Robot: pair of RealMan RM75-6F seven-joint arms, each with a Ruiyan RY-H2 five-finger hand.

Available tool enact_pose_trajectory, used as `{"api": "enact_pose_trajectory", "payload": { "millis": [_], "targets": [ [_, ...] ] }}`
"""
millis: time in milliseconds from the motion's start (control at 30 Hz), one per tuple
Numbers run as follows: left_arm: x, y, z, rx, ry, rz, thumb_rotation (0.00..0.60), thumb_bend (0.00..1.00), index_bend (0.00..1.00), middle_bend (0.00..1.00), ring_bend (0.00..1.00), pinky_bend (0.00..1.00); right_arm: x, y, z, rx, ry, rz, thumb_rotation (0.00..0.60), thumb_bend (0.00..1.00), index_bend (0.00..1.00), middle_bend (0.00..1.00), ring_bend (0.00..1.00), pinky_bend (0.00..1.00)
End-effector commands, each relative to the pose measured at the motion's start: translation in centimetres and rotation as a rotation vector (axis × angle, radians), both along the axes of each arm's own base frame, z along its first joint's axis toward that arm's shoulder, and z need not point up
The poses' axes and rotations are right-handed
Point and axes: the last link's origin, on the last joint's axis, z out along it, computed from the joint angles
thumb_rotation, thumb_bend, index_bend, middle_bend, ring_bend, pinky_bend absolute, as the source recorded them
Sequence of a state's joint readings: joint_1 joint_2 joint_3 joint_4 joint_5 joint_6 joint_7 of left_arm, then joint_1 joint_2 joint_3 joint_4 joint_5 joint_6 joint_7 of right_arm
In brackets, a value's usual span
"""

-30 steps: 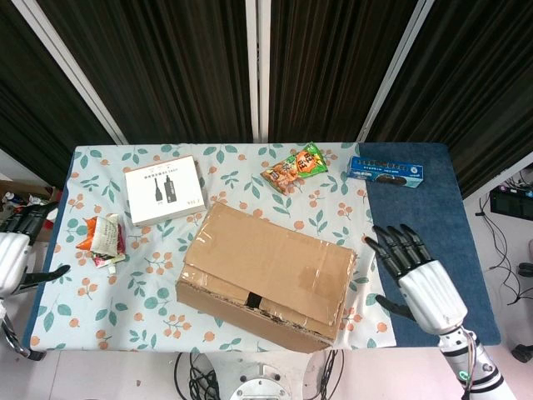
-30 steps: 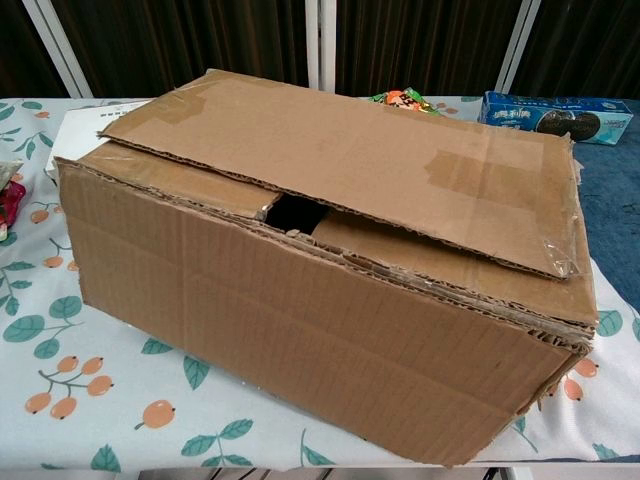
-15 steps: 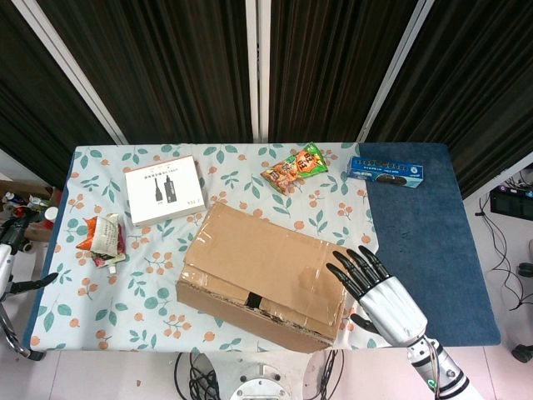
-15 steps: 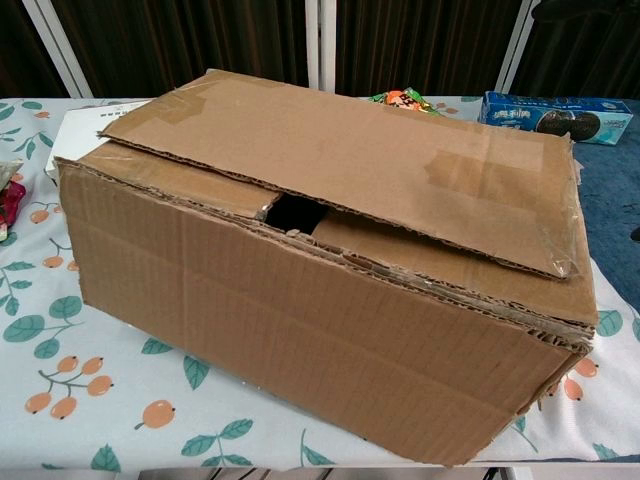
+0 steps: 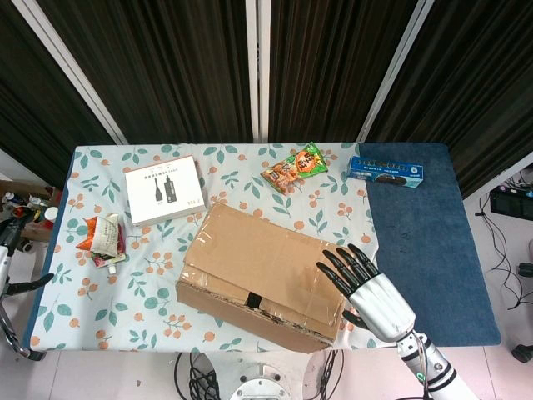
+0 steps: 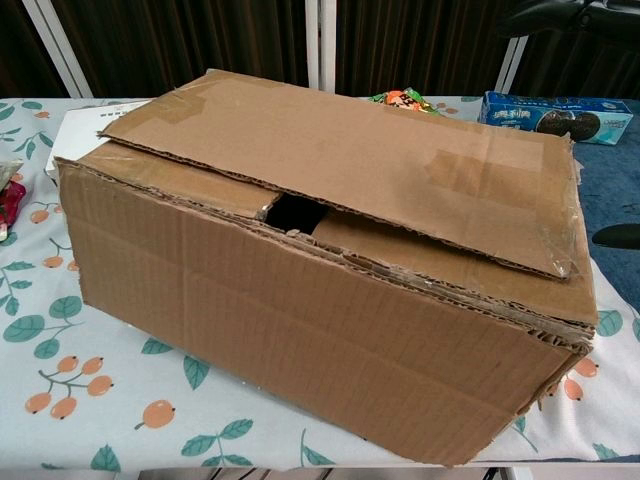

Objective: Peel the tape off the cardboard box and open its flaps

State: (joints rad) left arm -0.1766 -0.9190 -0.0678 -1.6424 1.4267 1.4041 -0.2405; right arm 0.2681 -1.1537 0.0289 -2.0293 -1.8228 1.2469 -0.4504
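The cardboard box (image 5: 265, 277) lies slantwise at the table's front middle and fills the chest view (image 6: 320, 270). Its long top flap is slightly raised, and a dark gap (image 6: 296, 213) shows beneath it. Clear tape (image 6: 556, 250) clings to the flap's right end, also glossy in the head view (image 5: 326, 268). My right hand (image 5: 366, 287) hovers with fingers spread over the box's right end, holding nothing. The chest view catches only its dark fingers (image 6: 575, 15) at the top right. Only a sliver of my left hand (image 5: 15, 242) shows at the far left edge, off the table, with its fingers apart.
A white carton (image 5: 164, 190) sits at the back left and a crumpled snack wrapper (image 5: 102, 237) at the left. An orange snack bag (image 5: 293, 169) and a blue cookie box (image 5: 386, 172) lie behind the box. A blue cloth (image 5: 425, 242) covers the table's right end.
My right hand has moved left from the blue cloth until it is over the box's right end. The left hand has slid further out past the left edge. The box has not moved.
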Motion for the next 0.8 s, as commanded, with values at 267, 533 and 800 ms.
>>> {"api": "enact_pose_trajectory", "payload": {
  "millis": [267, 533, 800],
  "targets": [
    [-0.6, 0.0, 0.0, 0.0, -0.024, 0.015, 0.582, 0.0, 0.08, 0.13, 0.11, 0.19, 0.1, -0.2, -0.6, 0.004, 0.016, -0.005, 0.6, 0.0, 0.0, 0.0, 0.0, 0.0],
    [-1.0, -0.2, 0.2, 0.011, -0.007, 0.018, 0.582, 0.0, 0.08, 0.13, 0.11, 0.19, 0.4, -0.7, -1.2, 0.004, 0.018, 0.007, 0.6, 0.0, 0.0, 0.0, 0.0, 0.0],
    [-1.4, -0.4, 0.1, 0.019, -0.015, 0.018, 0.582, 0.0, 0.08, 0.13, 0.11, 0.19, 0.3, -0.8, -1.7, -0.001, 0.017, 0.021, 0.6, 0.02, 0.0, 0.0, 0.0, 0.0]
  ]
}}
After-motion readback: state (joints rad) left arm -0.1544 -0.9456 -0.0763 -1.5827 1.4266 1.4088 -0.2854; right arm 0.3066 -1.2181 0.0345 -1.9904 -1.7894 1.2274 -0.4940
